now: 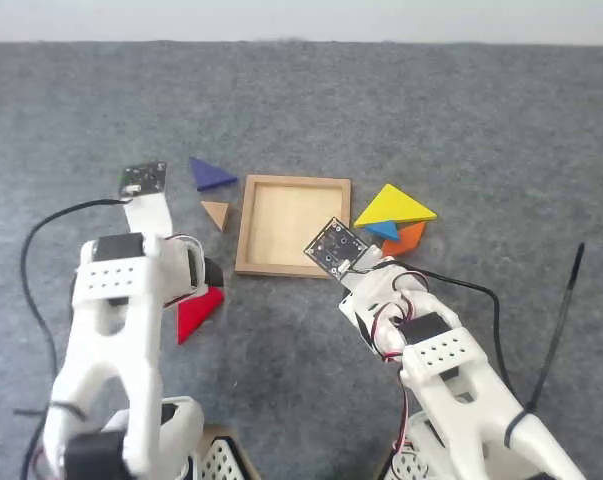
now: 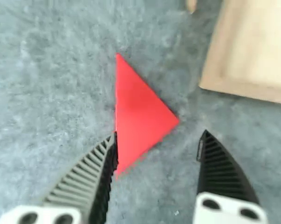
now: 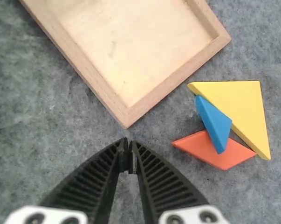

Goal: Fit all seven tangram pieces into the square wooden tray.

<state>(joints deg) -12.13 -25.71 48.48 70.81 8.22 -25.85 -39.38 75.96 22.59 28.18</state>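
The square wooden tray (image 1: 243, 240) lies mid-table with nothing in it, also seen as the tray (image 3: 107, 100) and the tray (image 2: 233, 81). A red triangle (image 2: 138, 114) lies on the grey cloth left of the tray, the red triangle (image 1: 196, 312) partly under the left arm. My left gripper (image 2: 158, 147) hangs open just above it, one finger at its long edge. My right gripper (image 3: 129, 156) is shut on nothing, near the tray's front right corner. A yellow triangle (image 3: 240, 107), a blue piece (image 3: 214, 122) and an orange piece (image 3: 210, 149) are stacked right of the tray.
A dark blue triangle (image 1: 211, 175) and a small wooden triangle (image 1: 216, 213) lie left of the tray's far corner. Black cables (image 1: 41, 240) trail along both sides. Open grey cloth stretches behind the tray.
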